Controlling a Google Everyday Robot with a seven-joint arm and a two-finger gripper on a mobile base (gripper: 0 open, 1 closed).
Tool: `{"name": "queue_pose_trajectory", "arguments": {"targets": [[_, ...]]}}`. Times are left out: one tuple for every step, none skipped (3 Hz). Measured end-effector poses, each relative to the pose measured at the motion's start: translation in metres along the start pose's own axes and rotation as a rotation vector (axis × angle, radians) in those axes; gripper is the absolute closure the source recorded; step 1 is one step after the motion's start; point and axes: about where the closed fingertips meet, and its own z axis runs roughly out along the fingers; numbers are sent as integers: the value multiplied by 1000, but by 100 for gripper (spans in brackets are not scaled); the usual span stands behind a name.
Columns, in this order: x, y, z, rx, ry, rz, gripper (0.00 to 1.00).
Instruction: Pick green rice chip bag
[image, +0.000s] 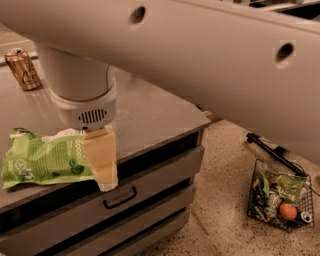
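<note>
The green rice chip bag (45, 161) lies flat near the front left edge of the grey counter (150, 112). It is crinkled lime green with white lettering and dark green marks. My gripper (105, 180) hangs from the white wrist (85, 95) at the bag's right end and covers that end. Its tip reaches down past the counter's front edge in this view. Whether it touches the bag cannot be told. The big white arm fills the top of the view.
A gold-brown drink can (23, 69) stands at the back left of the counter. Drawers with a dark handle (120, 197) sit under the counter. A wire basket (280, 200) of mixed groceries stands on the speckled floor at the right.
</note>
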Motion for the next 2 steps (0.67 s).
{"name": "queue_pose_trajectory", "arguments": {"targets": [[-5, -28, 15, 0, -70, -1, 0], [-19, -50, 45, -27, -176, 29, 0]]}}
